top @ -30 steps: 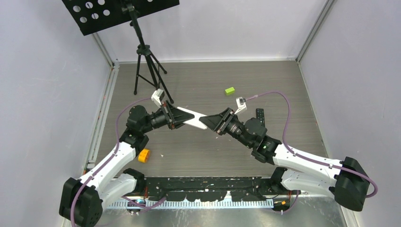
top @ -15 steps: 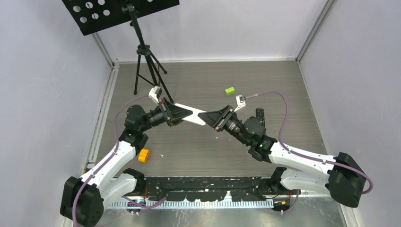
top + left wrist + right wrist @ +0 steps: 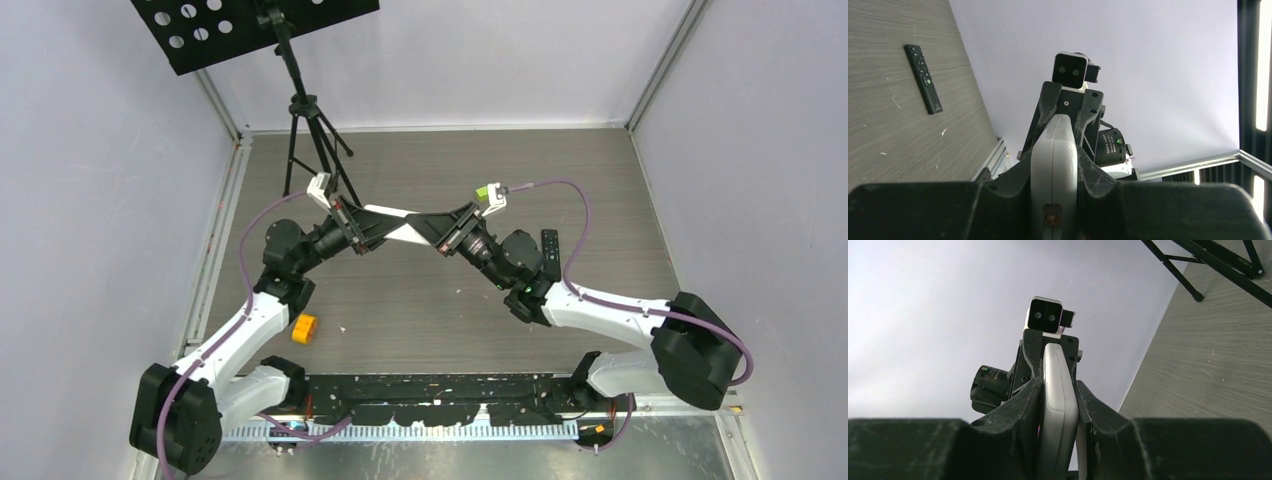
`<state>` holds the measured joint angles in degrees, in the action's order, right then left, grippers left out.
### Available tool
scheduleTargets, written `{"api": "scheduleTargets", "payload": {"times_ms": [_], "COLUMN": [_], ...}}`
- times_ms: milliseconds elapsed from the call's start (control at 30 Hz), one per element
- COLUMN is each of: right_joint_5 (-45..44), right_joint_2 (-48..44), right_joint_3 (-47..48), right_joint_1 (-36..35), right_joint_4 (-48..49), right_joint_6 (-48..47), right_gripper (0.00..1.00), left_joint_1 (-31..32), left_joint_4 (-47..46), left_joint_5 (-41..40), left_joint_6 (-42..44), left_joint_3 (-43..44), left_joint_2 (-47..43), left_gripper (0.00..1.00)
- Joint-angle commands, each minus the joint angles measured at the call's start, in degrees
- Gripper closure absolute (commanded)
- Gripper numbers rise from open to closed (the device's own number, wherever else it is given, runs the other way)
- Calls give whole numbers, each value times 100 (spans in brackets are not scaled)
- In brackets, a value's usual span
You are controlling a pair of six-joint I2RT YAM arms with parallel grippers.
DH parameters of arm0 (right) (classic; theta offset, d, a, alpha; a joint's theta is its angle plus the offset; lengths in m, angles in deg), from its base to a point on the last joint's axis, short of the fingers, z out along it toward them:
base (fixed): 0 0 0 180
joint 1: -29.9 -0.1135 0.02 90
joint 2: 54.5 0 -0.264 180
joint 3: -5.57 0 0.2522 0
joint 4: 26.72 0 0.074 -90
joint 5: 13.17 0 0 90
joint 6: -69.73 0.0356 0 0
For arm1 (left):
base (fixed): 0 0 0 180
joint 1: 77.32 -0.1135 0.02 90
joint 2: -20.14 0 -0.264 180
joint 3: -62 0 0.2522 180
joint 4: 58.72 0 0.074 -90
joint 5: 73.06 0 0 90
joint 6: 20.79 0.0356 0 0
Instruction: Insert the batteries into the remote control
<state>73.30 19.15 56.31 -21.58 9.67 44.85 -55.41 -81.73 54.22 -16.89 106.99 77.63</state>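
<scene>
From the top camera, the left end effector (image 3: 385,224) and the right end effector (image 3: 427,226) meet nose to nose above the grey, wood-grained table (image 3: 420,320). Each is pressed onto one end of the same white remote (image 3: 402,228), a slim, smooth plastic slab held off the table between them. A narrow black remote (image 3: 550,247) lies flat just beside the right forearm. A lime-green block (image 3: 484,192) sits partly behind the right wrist camera, and a chunky orange block (image 3: 304,328) rests near the left arm. A black tripod (image 3: 300,110) at the back carries a perforated black plate (image 3: 250,25).

In the left wrist view, the matte black fingers (image 3: 1095,175) clamp the remote's rounded, glossy edge from both sides. The opposite end effector grips its far end, topped by a boxy white camera (image 3: 1070,71). The black remote, with small buttons, lies on the table at upper left.

In the right wrist view, the fingers (image 3: 1020,405) likewise pinch the remote's long edge, which stands on edge. Thin tripod legs cross the upper right.
</scene>
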Motion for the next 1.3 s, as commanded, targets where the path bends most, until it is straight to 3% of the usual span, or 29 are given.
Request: {"api": "scheduleTargets", "payload": {"times_ms": [0, 133, 167, 233, 267, 333, 467, 567, 767, 900, 1100, 1267], "right_joint_5": [796, 464, 399, 228, 188, 234, 523, 588, 650, 624, 635, 956], "right_joint_2": [63, -835, -1057, -1473, -1668, -2020, -2555, -2827, -2980, -2873, -2299, -1493], "right_joint_3": [123, 5, -51, -211, -318, -485, -616, -739, -943, -947, -843, -535], "right_joint_1": [-299, -253, -248, -243, -232, -222, -204, -196, -187, -173, -170, -173], "right_joint_4": [-523, -1499, -1748, -1915, -1864, -1860, -2219, -2473, -2242, -2063, -1782, -1383], "right_joint_6": [-432, -775, -874, -992, -1073, -1203, -1275, -1168, -1005, -939, -849, -776], "right_gripper": [79, 69, 56, 18, 8, 2, 1, 8, 46, 64, 83, 89], "left_joint_1": [569, 532, 515, 490, 475, 464, 424, 419, 416, 413, 438, 584], "left_joint_4": [1, 477, 515, 462, 442, 323, 267, 235, 199, 107, -352, -441], "left_joint_5": [970, 769, 749, 742, 745, 746, 702, 703, 792, 880, 1230, 1241], "left_joint_6": [311, 777, 825, 878, 876, 864, 851, 848, 817, 763, 651, 740], "left_joint_3": [334, 345, 334, 283, 262, 222, 175, 196, 223, 223, 206, 100], "left_joint_2": [-64, -107, -79, -15, 11, 51, 36, 4, 34, 66, 167, 164], "left_gripper": [100, 100, 100, 100, 100, 100, 100, 100, 100, 100, 100, 100]}}
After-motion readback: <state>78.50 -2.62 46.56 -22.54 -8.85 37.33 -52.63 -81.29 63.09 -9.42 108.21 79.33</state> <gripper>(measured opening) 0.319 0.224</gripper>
